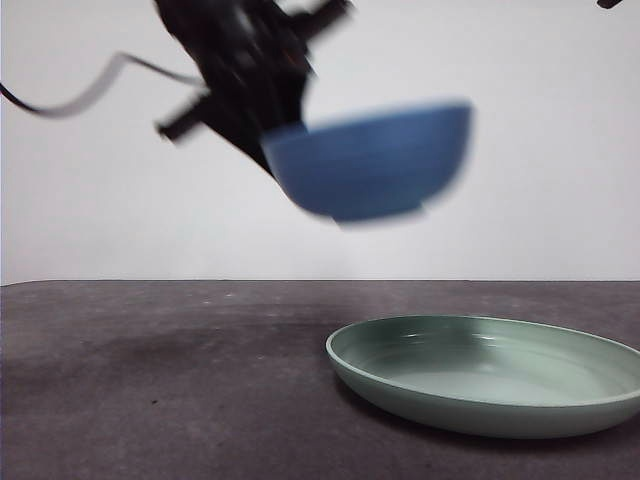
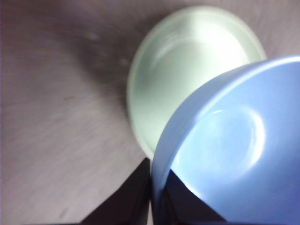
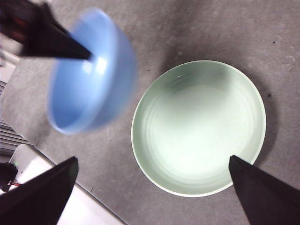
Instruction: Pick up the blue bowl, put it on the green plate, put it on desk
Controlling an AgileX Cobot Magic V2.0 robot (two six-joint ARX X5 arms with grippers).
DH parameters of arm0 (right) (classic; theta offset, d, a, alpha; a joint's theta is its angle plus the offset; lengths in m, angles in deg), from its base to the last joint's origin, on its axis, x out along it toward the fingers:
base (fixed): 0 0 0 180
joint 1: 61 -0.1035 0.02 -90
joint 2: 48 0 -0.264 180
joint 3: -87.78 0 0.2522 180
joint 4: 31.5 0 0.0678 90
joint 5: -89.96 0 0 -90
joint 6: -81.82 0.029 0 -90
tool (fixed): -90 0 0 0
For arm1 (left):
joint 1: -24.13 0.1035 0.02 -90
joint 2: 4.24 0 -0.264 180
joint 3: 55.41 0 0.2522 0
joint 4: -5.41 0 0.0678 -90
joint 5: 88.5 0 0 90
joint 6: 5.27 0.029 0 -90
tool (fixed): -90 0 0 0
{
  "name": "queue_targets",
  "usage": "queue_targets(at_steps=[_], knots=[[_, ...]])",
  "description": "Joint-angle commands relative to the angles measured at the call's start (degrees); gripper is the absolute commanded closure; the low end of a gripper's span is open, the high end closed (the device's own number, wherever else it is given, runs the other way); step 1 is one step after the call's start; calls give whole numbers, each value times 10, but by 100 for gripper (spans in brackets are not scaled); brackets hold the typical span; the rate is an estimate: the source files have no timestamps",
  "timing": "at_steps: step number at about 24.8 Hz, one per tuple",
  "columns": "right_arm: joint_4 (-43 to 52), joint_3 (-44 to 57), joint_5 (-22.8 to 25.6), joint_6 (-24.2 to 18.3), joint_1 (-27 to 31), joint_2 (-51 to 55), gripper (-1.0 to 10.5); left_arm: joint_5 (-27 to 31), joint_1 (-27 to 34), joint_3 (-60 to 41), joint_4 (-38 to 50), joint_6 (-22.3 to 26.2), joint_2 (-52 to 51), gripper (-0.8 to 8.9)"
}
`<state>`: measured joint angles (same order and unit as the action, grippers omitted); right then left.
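Note:
My left gripper [image 1: 268,135] is shut on the rim of the blue bowl [image 1: 375,160] and holds it tilted in the air, above and a little left of the green plate [image 1: 480,375], which lies on the desk [image 1: 150,380]. In the left wrist view the jaws [image 2: 157,183] pinch the bowl's rim [image 2: 234,150], with the plate [image 2: 183,70] below. My right gripper [image 3: 152,158] is open and empty, high over the plate [image 3: 199,126]. Its view also shows the bowl [image 3: 89,79] and the left gripper [image 3: 56,37]. The bowl is motion-blurred.
The desk's pale edge [image 3: 70,206] shows in the right wrist view. A black cable [image 1: 90,95] trails from the left arm. The right arm shows only as a black tip [image 1: 610,3] at the top right corner of the front view.

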<state>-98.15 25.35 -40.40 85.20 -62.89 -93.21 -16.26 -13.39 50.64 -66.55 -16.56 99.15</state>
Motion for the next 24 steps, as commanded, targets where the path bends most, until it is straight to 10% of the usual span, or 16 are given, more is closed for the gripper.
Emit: queue_targets(at_steps=[1, 24], knots=[[6, -9, -1, -4, -2, -4, 432, 3, -15, 14, 16, -3, 45, 798], [7, -9, -1, -4, -2, -4, 432, 44, -80, 17, 130, -74, 153, 798]])
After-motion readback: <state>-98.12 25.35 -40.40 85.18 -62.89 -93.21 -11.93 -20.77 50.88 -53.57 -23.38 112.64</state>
